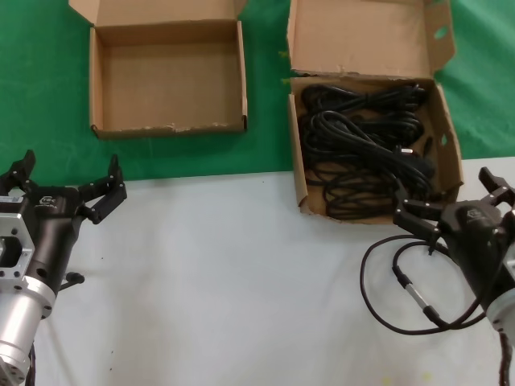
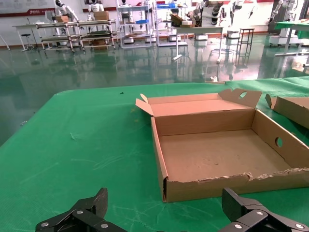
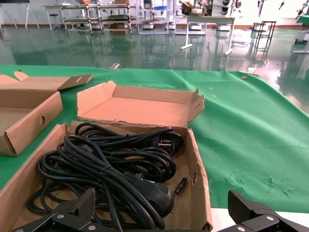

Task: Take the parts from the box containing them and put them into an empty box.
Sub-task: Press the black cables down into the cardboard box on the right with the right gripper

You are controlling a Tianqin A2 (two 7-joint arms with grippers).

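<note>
Several black power cords (image 1: 366, 145) lie coiled in the larger brown carton (image 1: 298, 169) at the right, whose lid flap (image 1: 362, 36) stands open. In the right wrist view the cords (image 3: 106, 164) and a moulded plug (image 3: 159, 193) fill that carton (image 3: 199, 169). My right gripper (image 1: 445, 189) hovers open at the carton's near right corner, nothing between its fingers (image 3: 162, 203). At the far left sits the smaller shallow carton (image 1: 95, 80), empty (image 2: 207, 186). My left gripper (image 1: 71, 173) is open over the near table, short of that carton (image 2: 165, 203).
A thin black looped cable with a silver connector (image 1: 410, 289) lies on the white table surface (image 1: 241, 281) beside my right arm. Green cloth (image 1: 265, 121) covers the back half under both cartons. About a hand's width of cloth separates the cartons.
</note>
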